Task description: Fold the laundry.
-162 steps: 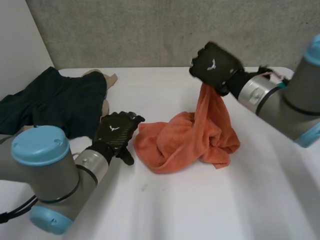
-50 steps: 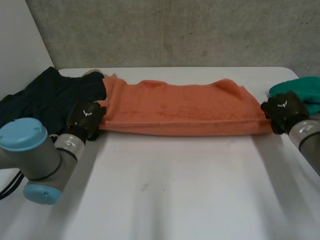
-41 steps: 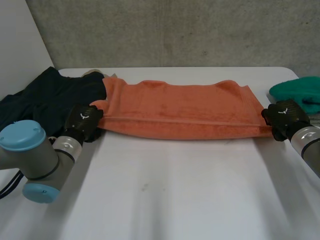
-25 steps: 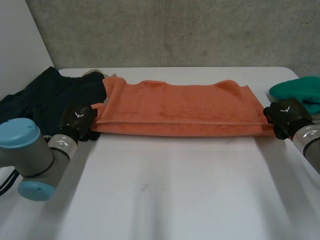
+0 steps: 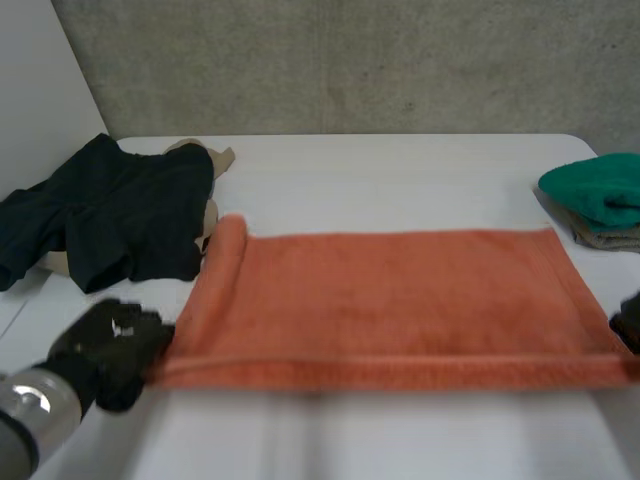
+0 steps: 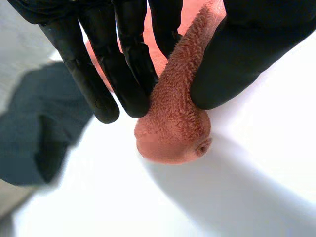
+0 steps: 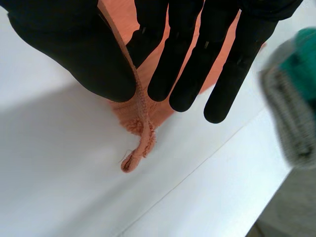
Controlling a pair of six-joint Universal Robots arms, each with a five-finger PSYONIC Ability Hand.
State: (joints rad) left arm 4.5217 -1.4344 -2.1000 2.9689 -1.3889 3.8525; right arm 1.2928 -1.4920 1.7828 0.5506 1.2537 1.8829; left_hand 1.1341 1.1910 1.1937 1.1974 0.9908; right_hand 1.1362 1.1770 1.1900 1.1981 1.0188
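Two robot hands [image 5: 105,350] [image 7: 74,49] at orange towel [image 5: 390,300] corners

No readable text or labels from here; white mark on the left robot hand [image 5: 105,352] (too blurred to read).

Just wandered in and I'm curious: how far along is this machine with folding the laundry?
Done, it seems: a folded green towel sits on a grey cloth at the right edge of the white table. In hand: the orange terry towel lies spread flat, the left hand and right hand each pinching a near corner. Remaining: folding that towel, then the crumpled dark navy garment and the beige cloth under it.
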